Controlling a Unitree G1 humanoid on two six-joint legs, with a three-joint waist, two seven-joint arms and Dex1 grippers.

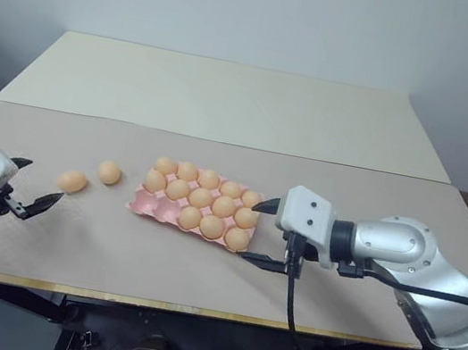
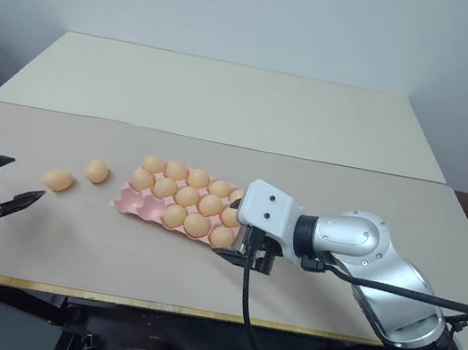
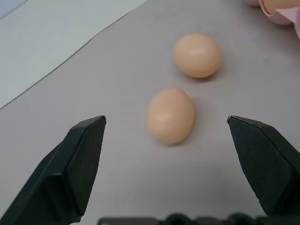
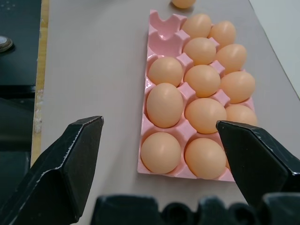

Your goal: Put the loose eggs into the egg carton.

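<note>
**Two loose eggs left of carton; left gripper lined up**

Tan tabletop (image 1: 199, 269) against a pale wall, cream board behind. Pink egg carton (image 1: 140, 205) near the middle, thirteen eggs seated, two cups empty at its left, near end. Two loose eggs just left of it: nearer egg (image 1: 72, 180), farther egg (image 1: 108, 172), close together but apart. Left gripper (image 1: 29, 185) wide open, empty, aimed at nearer egg, not touching. Right gripper (image 1: 265, 233) wide open, empty, beside carton's right end.

Risks, judged: smooth oval could roll away if one finger lands first; could knock into farther egg; hard squeeze might crack it.

Nearer egg lies on its side, long axis roughly along the gripper's approach, slightly tilted; which end is blunter cannot be told.
</note>
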